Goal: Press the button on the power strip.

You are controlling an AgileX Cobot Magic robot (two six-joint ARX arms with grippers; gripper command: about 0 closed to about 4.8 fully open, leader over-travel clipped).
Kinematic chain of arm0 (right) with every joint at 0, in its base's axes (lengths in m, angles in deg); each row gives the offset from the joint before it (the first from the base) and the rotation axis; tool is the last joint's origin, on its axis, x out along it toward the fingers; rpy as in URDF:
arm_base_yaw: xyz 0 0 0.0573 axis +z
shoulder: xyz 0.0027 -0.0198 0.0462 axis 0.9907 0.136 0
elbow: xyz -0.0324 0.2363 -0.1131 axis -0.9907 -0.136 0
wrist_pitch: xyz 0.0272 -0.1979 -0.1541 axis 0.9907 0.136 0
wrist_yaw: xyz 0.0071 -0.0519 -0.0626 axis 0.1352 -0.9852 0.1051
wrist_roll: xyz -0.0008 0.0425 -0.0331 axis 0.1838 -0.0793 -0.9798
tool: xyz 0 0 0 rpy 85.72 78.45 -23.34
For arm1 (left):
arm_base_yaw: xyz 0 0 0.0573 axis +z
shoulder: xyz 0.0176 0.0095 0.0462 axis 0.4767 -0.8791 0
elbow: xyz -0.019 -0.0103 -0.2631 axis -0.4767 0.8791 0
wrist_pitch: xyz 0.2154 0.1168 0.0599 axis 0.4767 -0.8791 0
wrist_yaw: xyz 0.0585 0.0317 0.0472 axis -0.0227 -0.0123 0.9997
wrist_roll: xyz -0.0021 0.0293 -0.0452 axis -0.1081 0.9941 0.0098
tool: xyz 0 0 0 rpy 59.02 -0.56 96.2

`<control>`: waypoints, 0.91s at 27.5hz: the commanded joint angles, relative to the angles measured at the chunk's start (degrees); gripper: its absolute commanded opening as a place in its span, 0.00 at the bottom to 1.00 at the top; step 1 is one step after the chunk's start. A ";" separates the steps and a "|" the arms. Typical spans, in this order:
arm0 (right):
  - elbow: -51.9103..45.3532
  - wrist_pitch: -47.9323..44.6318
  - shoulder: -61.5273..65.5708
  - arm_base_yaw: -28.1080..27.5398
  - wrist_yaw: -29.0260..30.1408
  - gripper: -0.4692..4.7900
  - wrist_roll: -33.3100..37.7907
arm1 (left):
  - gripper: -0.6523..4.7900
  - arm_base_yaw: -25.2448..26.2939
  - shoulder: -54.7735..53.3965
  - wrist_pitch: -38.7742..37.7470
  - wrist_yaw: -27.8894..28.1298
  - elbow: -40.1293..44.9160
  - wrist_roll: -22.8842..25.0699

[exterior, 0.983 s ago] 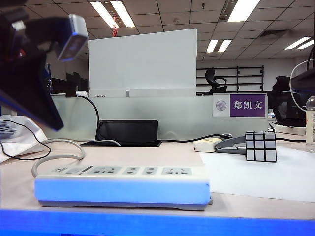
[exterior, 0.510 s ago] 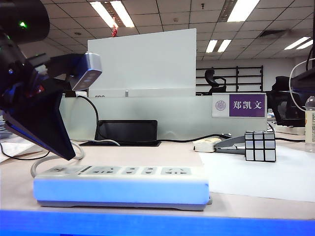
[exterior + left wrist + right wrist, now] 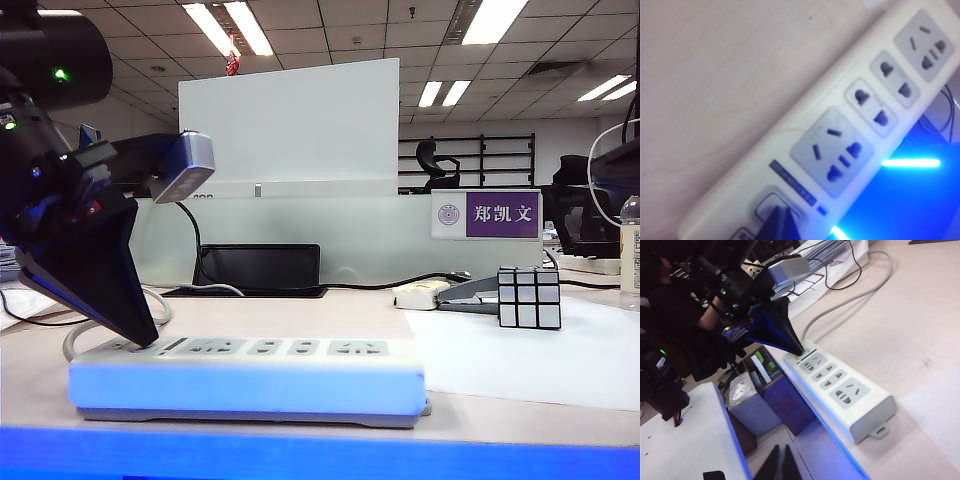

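Note:
The white power strip (image 3: 250, 385) lies along the table's front edge, its sockets facing up and its cord at the left end. My left gripper (image 3: 145, 338) is shut, and its dark pointed tip rests on the strip's cord end. In the left wrist view the tip (image 3: 779, 214) sits on the grey rounded button (image 3: 765, 202), next to the first socket on the power strip (image 3: 790, 120). The right wrist view shows the power strip (image 3: 860, 415) and the left gripper (image 3: 798, 350) from the side. My right gripper (image 3: 781, 455) is shut and empty, hanging off the table's edge above the floor.
A Rubik's cube (image 3: 530, 297) and a cream-and-grey stapler (image 3: 440, 294) stand at the back right by a white paper sheet (image 3: 540, 350). The grey cord (image 3: 110, 295) loops at the left. A black tray (image 3: 260, 268) leans behind. Boxes (image 3: 747, 400) sit below the table.
My left gripper came down and to the right from above the table's left side. Its tip now touches the cord end of the power strip. Nothing else moved.

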 commanded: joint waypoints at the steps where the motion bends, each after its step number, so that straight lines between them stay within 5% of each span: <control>1: 0.07 0.33 0.00 0.07 -0.13 0.09 -0.37 | 0.11 0.00 -0.04 0.35 -0.07 -0.24 0.24; 25: 0.07 0.33 0.00 0.07 -0.17 0.09 -0.79 | 0.11 -0.28 -5.68 -0.52 -0.04 -0.24 0.17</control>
